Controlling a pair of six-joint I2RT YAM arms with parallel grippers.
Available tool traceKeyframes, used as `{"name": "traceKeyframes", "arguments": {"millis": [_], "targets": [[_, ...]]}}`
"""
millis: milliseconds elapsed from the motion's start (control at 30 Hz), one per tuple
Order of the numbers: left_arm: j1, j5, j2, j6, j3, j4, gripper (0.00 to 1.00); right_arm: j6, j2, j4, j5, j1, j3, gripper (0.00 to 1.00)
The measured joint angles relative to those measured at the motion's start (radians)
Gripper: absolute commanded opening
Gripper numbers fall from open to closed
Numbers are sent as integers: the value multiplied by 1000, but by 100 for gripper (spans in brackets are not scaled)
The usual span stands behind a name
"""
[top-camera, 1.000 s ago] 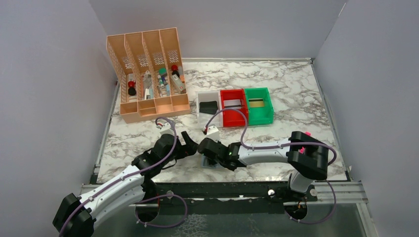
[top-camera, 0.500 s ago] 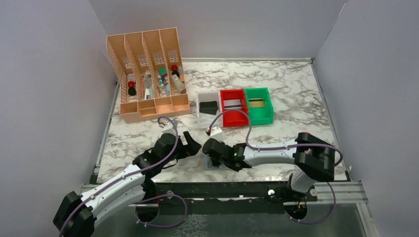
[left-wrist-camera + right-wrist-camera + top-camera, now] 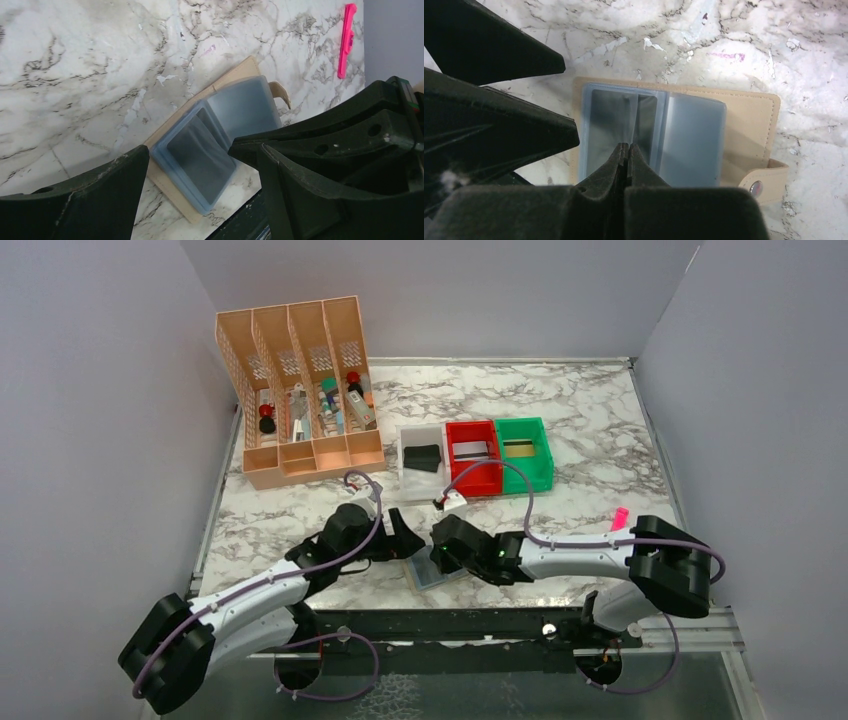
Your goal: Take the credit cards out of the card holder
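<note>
Now farther right: right pincer (image 3: pixel 628 146) clenched over card holder (image 3: pixel 749 115) (left pincer (image 3: pixel 187 150) released).

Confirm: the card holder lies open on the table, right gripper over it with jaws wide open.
Wrong on the jaws: the right gripper is shut, as the right wrist view shows. The card holder does lie open beneath it.

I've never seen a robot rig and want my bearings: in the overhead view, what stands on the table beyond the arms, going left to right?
orange desk organiser → white bin → red bin → green bin → pink stick
</note>
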Motion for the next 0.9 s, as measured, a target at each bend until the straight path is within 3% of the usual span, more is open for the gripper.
{"name": "traceKeyframes", "arguments": {"millis": [67,333,500,567,900], "targets": [[0,31,31,2,0,35,80,6,0,6,-6,-3,-12,3],[0,46,56,1,0,63,80,-3,0,12,-42,-3,-21,30],[0,21,-3,-3,0,47,80,-24,35,13,-57,-3,-18,35],[0,11,-20,-5,0,36,80,-30,66,0,-57,-3,-4,34],[0,-18,-40,-5,0,-2,80,-44,109,-5,-54,-8,32,2]]}}
